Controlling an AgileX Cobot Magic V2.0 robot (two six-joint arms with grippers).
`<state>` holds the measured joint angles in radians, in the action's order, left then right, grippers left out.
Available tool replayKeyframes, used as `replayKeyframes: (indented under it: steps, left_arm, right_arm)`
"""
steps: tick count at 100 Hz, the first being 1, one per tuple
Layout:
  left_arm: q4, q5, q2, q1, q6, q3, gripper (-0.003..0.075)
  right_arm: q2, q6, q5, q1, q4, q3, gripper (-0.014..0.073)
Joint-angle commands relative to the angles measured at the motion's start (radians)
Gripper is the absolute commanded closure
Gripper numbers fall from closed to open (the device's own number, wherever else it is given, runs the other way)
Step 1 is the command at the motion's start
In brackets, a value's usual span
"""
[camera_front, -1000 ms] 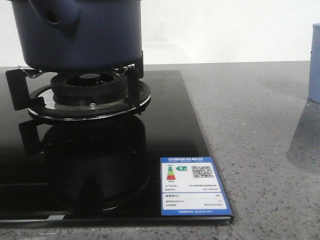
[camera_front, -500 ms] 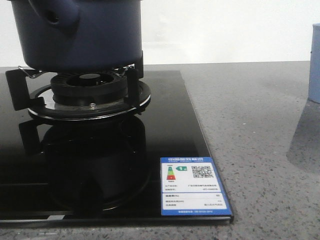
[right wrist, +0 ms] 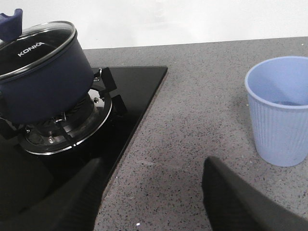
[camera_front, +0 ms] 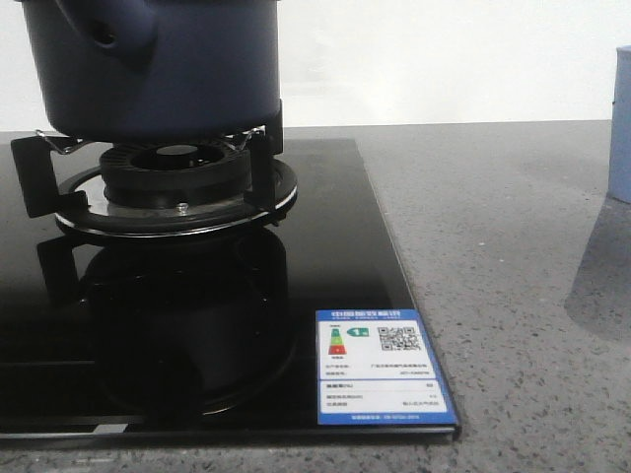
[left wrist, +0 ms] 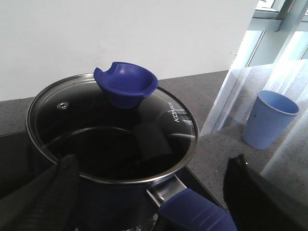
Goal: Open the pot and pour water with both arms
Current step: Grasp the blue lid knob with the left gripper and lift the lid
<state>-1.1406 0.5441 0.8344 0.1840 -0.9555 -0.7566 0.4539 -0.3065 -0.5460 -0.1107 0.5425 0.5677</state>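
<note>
The dark navy pot [camera_front: 168, 69] stands on the gas burner [camera_front: 177, 182] at the back left, its handle with a small hole [camera_front: 113, 34] facing the camera. In the left wrist view the pot [left wrist: 96, 192] wears a glass lid [left wrist: 110, 130] with a blue knob [left wrist: 126, 85]. Water does not show through the dark glass. My left gripper [left wrist: 153, 161] is open, hovering with one finger either side of the pot's near rim and blue handle [left wrist: 197, 214]. My right gripper [right wrist: 154, 163] is open over bare counter, right of the pot [right wrist: 43, 82].
A pale blue ribbed cup [right wrist: 279, 110] stands on the grey speckled counter [camera_front: 493, 246] at the right, also visible as the cup [left wrist: 269, 120] beyond the pot. The black glass hob [camera_front: 325, 246] carries an energy label [camera_front: 383, 367] at its front right corner. A white wall runs behind.
</note>
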Motion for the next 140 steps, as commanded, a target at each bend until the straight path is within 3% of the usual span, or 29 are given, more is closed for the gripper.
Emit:
replayKeyframes:
  steps: [1, 30, 84, 140]
  left_arm:
    - [-0.079, -0.009, 0.036, 0.007, -0.047, -0.051, 0.0153]
    - [-0.192, -0.012, 0.182, 0.007, -0.230, -0.115, 0.0190]
    - [-0.192, -0.006, 0.407, 0.007, -0.326, -0.281, 0.0190]
    - [-0.223, 0.072, 0.510, 0.007, -0.430, -0.361, 0.0189]
  right_arm:
    - [0.012, -0.009, 0.057, -0.002, 0.011, 0.036, 0.0185]
    - [0.012, -0.009, 0.057, -0.002, 0.011, 0.036, 0.0185]
    - [0.012, -0.009, 0.057, -0.002, 0.011, 0.036, 0.0185]
    - [0.012, -0.009, 0.057, -0.002, 0.011, 0.036, 0.0185]
